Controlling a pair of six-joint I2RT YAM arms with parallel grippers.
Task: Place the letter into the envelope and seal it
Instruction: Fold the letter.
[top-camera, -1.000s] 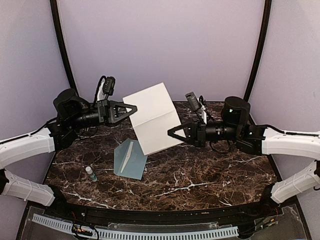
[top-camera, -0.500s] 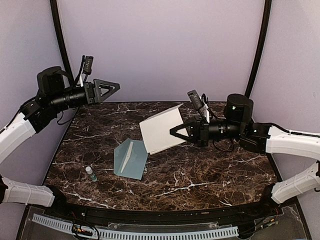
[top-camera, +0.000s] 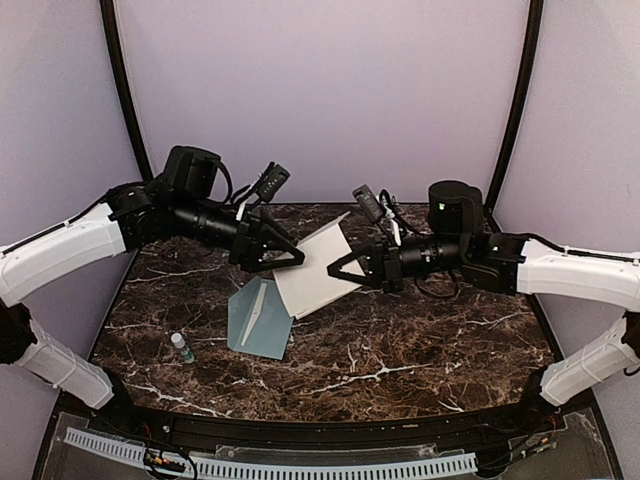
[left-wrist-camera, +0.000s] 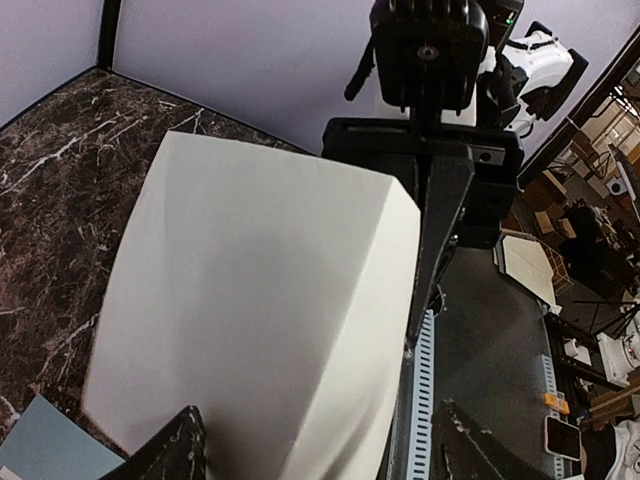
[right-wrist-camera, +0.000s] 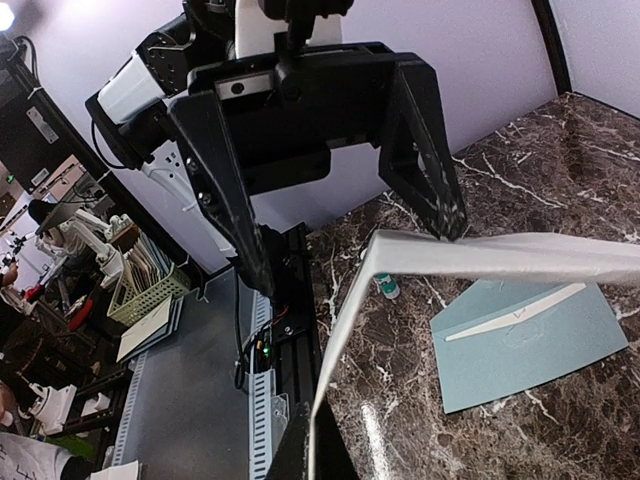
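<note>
Where the two arms meet above the table (top-camera: 430, 340), the letter (top-camera: 315, 272) hangs tilted in the air, its plain pale side bent along a crease. The right gripper (top-camera: 333, 275) is clamped on the sheet's right edge. The left gripper (top-camera: 292, 258) stands with its jaws apart, one finger on each side of the sheet's left part; contact cannot be told. The envelope (top-camera: 258, 322) lies flat on the dark marble below, a pale strip across it. A small bottle (top-camera: 182, 347) stands to its left.
</note>
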